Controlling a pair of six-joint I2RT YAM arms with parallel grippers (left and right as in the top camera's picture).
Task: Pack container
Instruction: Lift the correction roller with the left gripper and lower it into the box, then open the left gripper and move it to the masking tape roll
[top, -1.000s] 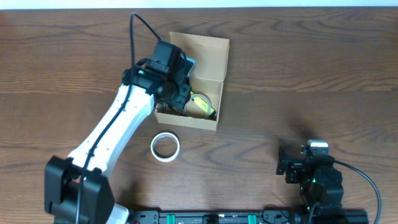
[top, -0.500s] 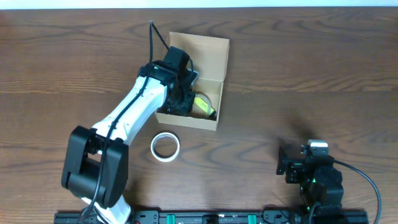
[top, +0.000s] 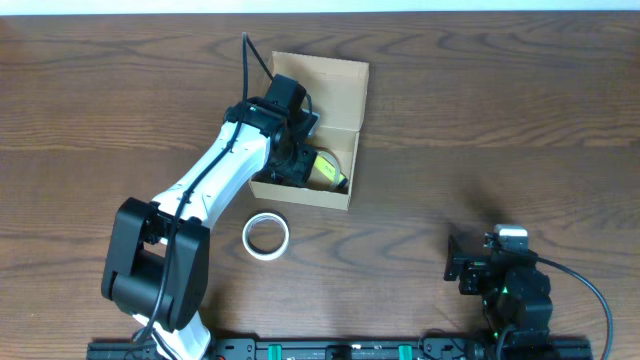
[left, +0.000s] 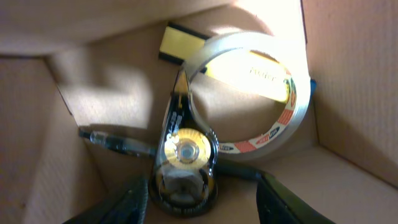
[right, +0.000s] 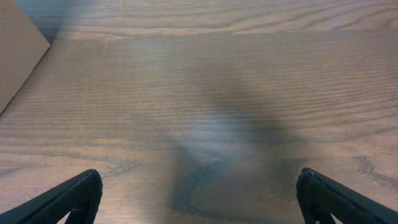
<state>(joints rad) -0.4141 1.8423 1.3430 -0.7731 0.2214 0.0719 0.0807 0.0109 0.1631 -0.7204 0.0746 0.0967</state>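
Here's the container (top: 305, 194), far middle of the table (top: 500, 120), its flap lid open at the far side. The left gripper (left: 202, 185) is down inside it with its jaws apart. A small tape dispenser (left: 184, 158) lies between them, with a gap on one side. A clear tape roll (left: 298, 102) leans just beyond, over something yellow (left: 180, 43). Just near of the box lies a white tape roll (top: 266, 236). The right gripper (right: 199, 186) hangs over the table at the near right, jaws spread wide.

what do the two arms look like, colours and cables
Left arm: white link, black joints, thin black cable looping off the wrist. Right arm: black with small green lights, a pale block on top. Left gripper and right gripper: black fingers.
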